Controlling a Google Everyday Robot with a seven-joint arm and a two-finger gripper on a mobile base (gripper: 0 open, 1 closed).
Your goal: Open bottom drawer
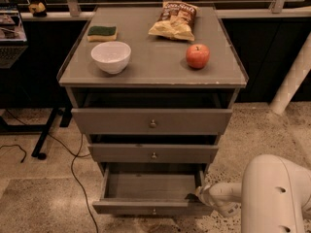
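The bottom drawer [146, 207] is the narrowest grey front of the cabinet, with a small round knob [154, 211] at its centre. It stands pulled out, and its empty inside shows from above. My gripper [198, 194] is at the drawer's right front corner, low in the view, at the end of my white arm [272, 193]. It touches or sits just inside the drawer's right side. The top drawer [152, 121] and the middle drawer [153, 153] stand slightly out.
On the cabinet top [150, 69] lie a white bowl [111, 57], a red apple [198, 56], a chip bag [176, 20] and a green-yellow sponge [102, 32]. A black cable [73, 164] runs over the floor at left. A white pillar [291, 81] stands at right.
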